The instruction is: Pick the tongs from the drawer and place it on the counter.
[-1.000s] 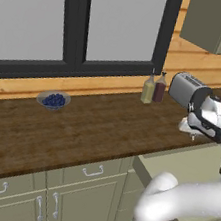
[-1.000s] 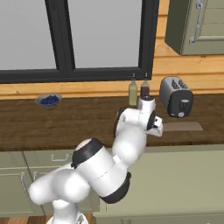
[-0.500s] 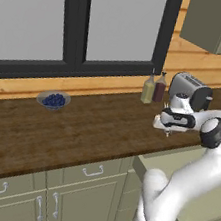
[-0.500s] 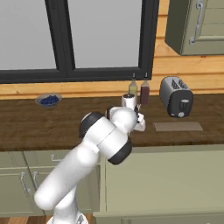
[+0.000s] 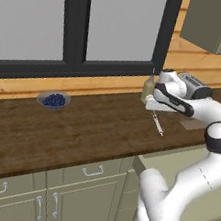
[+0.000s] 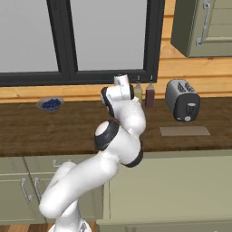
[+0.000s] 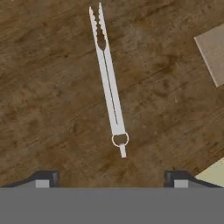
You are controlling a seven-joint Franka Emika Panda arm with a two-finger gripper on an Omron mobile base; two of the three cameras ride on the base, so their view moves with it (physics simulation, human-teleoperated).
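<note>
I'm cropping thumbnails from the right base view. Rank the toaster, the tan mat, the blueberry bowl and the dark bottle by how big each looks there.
1. toaster
2. tan mat, flat and foreshortened
3. blueberry bowl and dark bottle: too alike to rank.

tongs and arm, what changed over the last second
The arm swung left along the counter, from by the toaster to the bottles. The tongs now lie flat on the wood in front of the gripper, whose fingers stand apart and empty. The bowl of blueberries, bottles, toaster and open drawer stayed put.
</note>
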